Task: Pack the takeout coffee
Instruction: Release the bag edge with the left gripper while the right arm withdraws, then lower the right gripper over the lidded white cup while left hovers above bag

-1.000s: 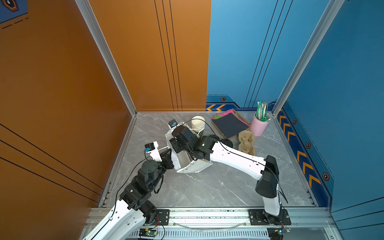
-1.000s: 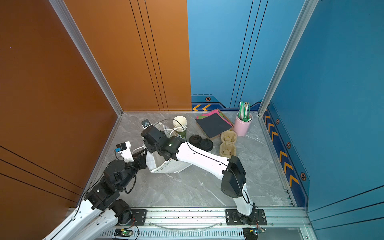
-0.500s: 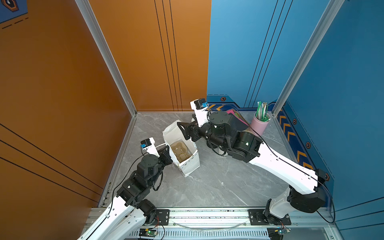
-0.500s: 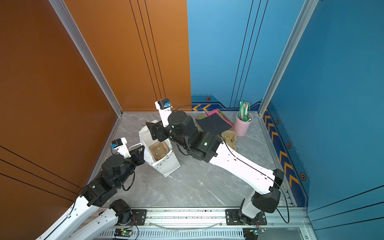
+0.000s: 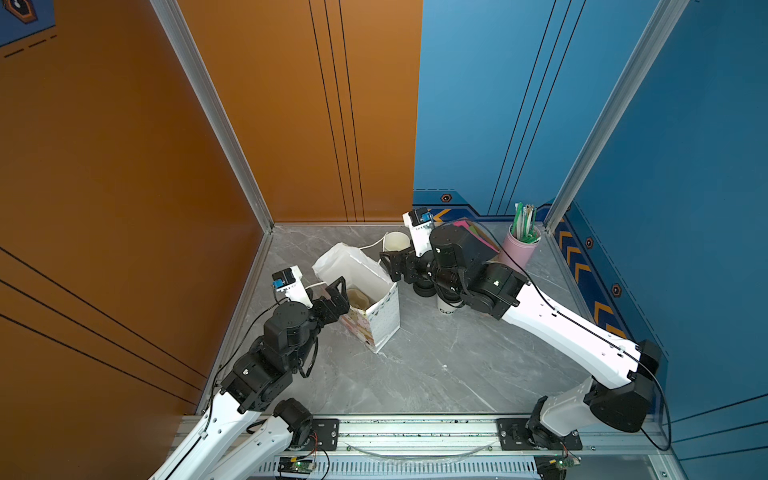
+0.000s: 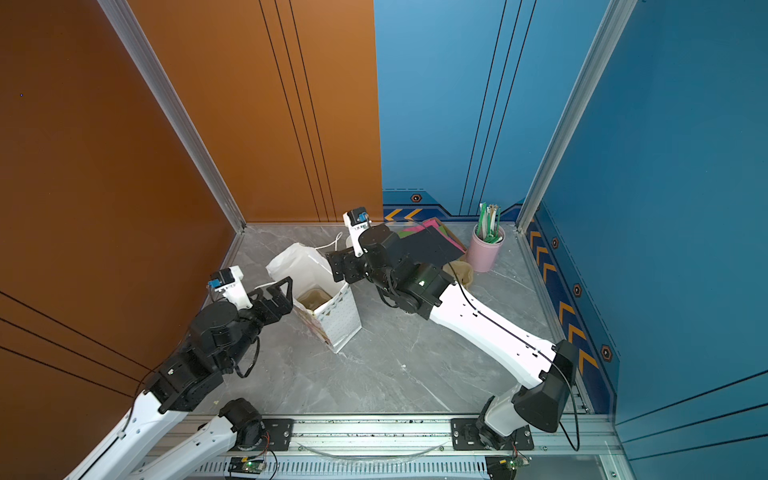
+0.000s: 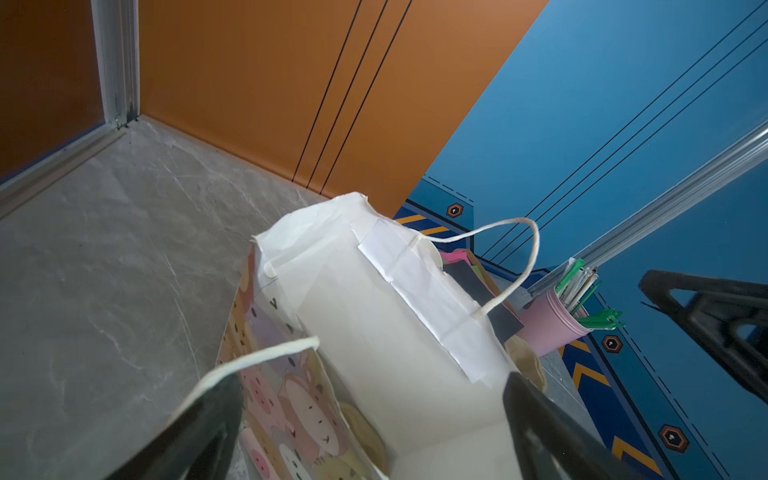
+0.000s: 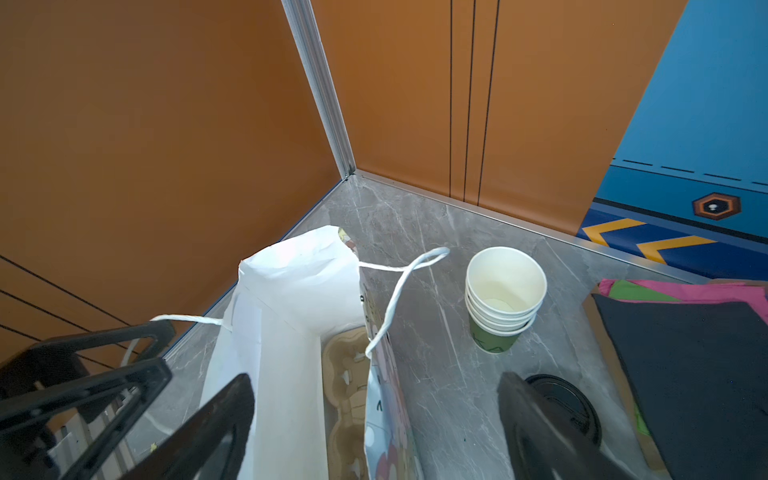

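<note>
The takeout coffee (image 5: 448,308) shows only as a strip of white cup wall with dark lettering under my right wrist; its top is hidden by the arm. A white paper bag (image 5: 376,309) with cartoon print stands open between the arms, a brown cup carrier (image 5: 359,297) inside. My left gripper (image 5: 343,297) is open at the bag's near rim; in the left wrist view the printed wall and a cord handle (image 7: 257,357) lie between its fingers. My right gripper (image 5: 392,270) is open at the far rim and holds nothing.
A stack of lidless cups (image 8: 505,299), green one lowest, stands behind the bag. Loose black lids (image 8: 561,399) lie by my right finger. Dark and coloured napkins (image 6: 432,245), a pink cup of straws (image 5: 519,249) and a spare carrier (image 6: 461,270) fill the back right.
The left gripper was shut on the bag's rim and has opened. The right gripper drew out of the bag toward the back right and opened wider. The tilted bag now stands upright.
</note>
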Controlling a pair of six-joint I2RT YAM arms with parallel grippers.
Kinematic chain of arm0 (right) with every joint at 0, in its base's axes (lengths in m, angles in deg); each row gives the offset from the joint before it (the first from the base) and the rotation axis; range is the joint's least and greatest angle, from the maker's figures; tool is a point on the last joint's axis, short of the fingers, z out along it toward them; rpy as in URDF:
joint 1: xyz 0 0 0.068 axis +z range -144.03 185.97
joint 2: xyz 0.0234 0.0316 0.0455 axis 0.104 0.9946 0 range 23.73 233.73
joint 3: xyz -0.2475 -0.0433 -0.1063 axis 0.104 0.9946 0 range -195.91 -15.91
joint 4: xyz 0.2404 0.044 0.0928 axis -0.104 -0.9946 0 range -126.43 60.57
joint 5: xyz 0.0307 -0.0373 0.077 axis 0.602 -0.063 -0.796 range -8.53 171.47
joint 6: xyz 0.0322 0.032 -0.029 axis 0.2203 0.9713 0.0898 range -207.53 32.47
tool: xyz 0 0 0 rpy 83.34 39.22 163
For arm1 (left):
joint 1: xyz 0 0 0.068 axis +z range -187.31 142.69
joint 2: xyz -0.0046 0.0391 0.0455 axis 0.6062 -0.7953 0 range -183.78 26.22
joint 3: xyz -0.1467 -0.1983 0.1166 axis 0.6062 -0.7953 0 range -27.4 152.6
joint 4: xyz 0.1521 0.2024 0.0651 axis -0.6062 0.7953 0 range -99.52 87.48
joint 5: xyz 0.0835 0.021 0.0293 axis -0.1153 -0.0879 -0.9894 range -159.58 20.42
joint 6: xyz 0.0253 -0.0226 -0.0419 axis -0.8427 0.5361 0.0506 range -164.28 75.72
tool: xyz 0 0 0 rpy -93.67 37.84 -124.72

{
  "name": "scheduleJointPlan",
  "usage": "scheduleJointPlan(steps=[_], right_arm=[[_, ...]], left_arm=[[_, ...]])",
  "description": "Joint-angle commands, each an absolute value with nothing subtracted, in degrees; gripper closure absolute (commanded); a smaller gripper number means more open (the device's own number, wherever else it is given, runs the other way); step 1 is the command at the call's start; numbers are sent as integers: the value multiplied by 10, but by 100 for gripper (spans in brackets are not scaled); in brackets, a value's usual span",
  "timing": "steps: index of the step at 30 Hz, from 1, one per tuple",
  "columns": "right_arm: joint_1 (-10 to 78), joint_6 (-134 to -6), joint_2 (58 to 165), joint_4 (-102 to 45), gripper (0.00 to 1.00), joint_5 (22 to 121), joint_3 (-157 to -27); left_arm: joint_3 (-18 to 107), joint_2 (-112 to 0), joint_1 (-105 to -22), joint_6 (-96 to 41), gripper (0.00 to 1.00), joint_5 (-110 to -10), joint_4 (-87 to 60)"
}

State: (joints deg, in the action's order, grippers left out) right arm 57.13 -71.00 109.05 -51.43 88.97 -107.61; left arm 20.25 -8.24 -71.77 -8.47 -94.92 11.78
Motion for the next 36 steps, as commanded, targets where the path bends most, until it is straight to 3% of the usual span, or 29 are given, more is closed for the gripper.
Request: scheduleJointPlan(steps=[1,10,18,26,36], right_arm=[[552,-717,1065,-553,3,886,-1063],[499,-741,1041,-650,0,928,-1039],[439,-734,1018,-695,0,923,-997],[410,-731,988,-700,0,915,-958],[386,-729,983,-706,0,896,-947]], left_arm=[[243,-73,-712,-166,1,-952,155],[429,-209,-692,-347,2,-917,297],[533,-368,-514,-368,1,-677,337],[601,-492,-419,-423,13,-586,368],[640,-572,-397,-458,34,-537,402]])
